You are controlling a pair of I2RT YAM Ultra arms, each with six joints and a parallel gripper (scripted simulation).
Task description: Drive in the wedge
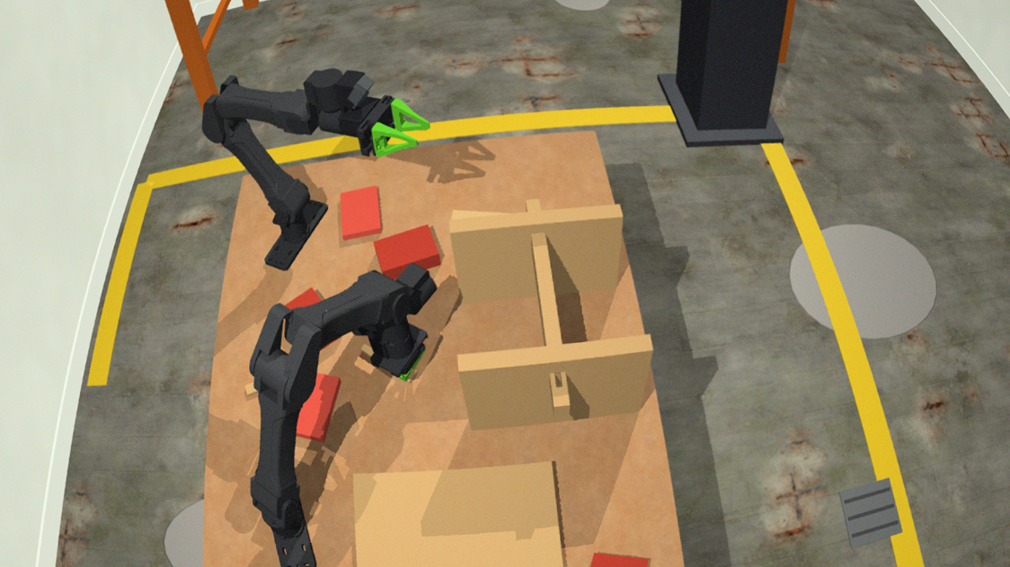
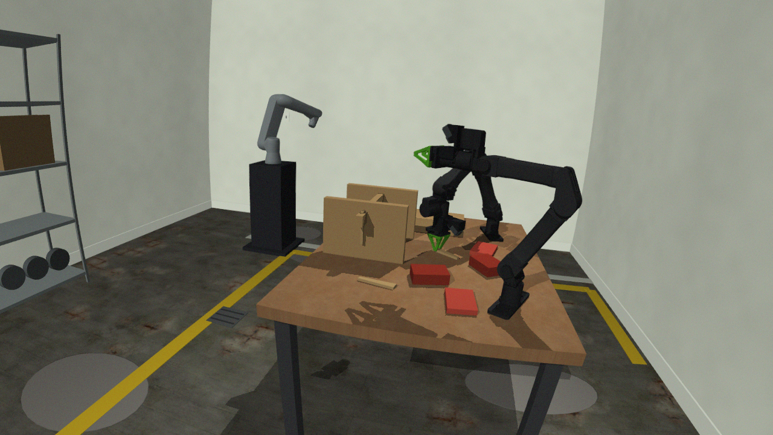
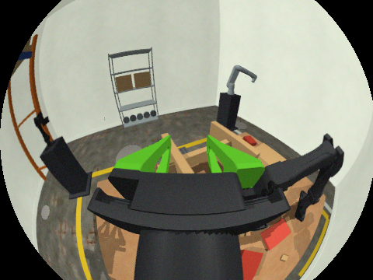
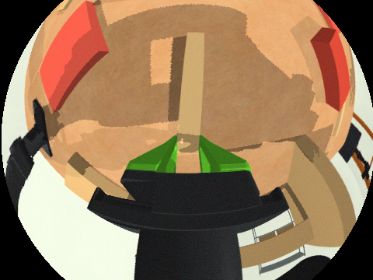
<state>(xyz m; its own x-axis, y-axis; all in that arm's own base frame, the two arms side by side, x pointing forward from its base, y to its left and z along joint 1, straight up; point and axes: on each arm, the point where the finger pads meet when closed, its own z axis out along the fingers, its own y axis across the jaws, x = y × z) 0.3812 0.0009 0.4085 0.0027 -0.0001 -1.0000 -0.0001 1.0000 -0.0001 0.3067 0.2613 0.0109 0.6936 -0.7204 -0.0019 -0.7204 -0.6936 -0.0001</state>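
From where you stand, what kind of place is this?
It looks like a workshop or robotics lab, though I can't be certain: two black arms on a wooden table, yellow lines on a stained floor, and a metal shelf rack.

Reachable from above between the upright boards (image 1: 498,258) (image 2: 362,227) (image 3: 249,144) (image 4: 322,194), but divided there by the rail (image 1: 547,303) (image 2: 377,198) (image 3: 194,156) (image 4: 277,243). Low over the table (image 1: 419,179) (image 2: 313,286) (image 3: 128,253) (image 4: 272,101), obstructed in places by red blocks (image 1: 407,249) (image 2: 429,274) (image 3: 276,234) (image 4: 74,58).
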